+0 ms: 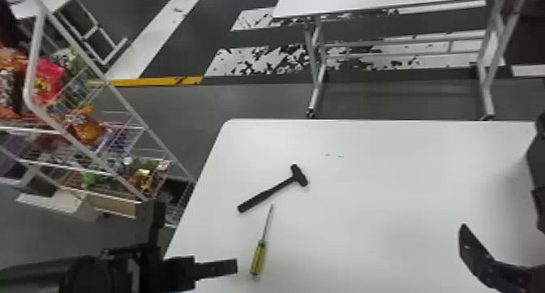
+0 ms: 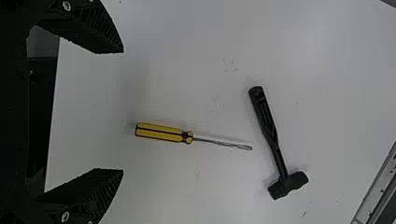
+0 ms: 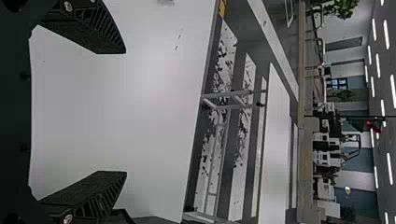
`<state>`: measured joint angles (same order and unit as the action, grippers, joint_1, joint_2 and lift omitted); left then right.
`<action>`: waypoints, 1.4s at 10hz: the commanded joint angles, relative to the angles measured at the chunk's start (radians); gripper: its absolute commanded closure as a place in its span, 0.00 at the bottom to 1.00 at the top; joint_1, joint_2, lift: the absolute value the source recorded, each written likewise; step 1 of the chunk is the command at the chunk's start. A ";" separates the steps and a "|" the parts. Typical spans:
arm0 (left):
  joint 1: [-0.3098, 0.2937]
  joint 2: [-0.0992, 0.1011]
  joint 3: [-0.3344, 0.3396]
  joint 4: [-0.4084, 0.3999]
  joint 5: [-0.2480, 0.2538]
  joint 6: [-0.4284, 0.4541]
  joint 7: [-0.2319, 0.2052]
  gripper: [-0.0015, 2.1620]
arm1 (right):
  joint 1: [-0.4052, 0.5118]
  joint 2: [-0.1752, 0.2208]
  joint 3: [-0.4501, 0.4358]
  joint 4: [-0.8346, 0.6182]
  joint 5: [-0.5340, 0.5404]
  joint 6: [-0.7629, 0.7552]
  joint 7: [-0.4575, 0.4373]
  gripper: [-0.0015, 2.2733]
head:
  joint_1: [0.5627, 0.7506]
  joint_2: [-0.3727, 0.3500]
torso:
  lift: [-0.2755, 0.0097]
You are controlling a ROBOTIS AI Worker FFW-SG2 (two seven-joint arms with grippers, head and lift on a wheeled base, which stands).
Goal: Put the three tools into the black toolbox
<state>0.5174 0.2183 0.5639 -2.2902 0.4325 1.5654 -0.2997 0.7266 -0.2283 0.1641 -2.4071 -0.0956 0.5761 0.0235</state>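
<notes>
The step in hand looks to be lining up to pick up the slotted screwdriver (image 2: 161, 132), which lies on the white table (image 1: 385, 199) with its handle end toward the robot and its blade pointing away. The left gripper (image 2: 123, 111) is empty, its two black fingers spread wide, and the yellow handle lies just ahead of the space between them. That handle is a chunky, fluted barrel with dark stripes and a rounded collar, tapering abruptly into a slim, shiny steel shaft with a flattened tip. Beyond it, near the tip but apart from it, the hammer (image 1: 265, 194) lies slantwise, matt black all over, with long grooves in its grip and a blunt, double-faced head turned away and to the robot's right. The tabletop is smooth and pale, with a few small dark scuffs. The right gripper (image 3: 126, 112) is over the right part of the table, its ridged, wedge-shaped fingers also wide apart with nothing between them. The next move probably calls for the left gripper to come down and forward over the screwdriver, then close squarely across the handle, since the round barrel could roll if touched off-centre. The hammer would likely follow it into the black toolbox.
</notes>
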 commanded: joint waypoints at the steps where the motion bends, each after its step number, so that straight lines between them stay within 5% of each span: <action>1: -0.051 -0.002 -0.024 -0.006 -0.037 0.006 0.019 0.04 | -0.007 -0.005 0.002 0.014 -0.003 0.000 0.003 0.04 | 0.70 1.00 | 0.79; 5: -0.198 0.013 -0.119 0.012 -0.120 0.006 0.102 0.04 | -0.019 -0.009 0.012 0.028 -0.001 -0.015 0.009 0.04 | 0.70 1.00 | 0.79; 10: -0.332 0.018 -0.231 0.106 -0.133 0.006 0.103 0.04 | -0.019 -0.016 0.020 0.028 0.019 -0.006 0.009 0.04 | 0.70 1.00 | 0.79; 14: -0.352 0.010 -0.266 0.213 -0.129 0.006 0.086 0.04 | -0.024 -0.019 0.022 0.028 0.024 0.006 0.009 0.03 | 0.70 0.97 | 0.79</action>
<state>0.1656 0.2299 0.3035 -2.0857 0.3032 1.5670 -0.2127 0.7031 -0.2463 0.1852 -2.3792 -0.0727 0.5801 0.0322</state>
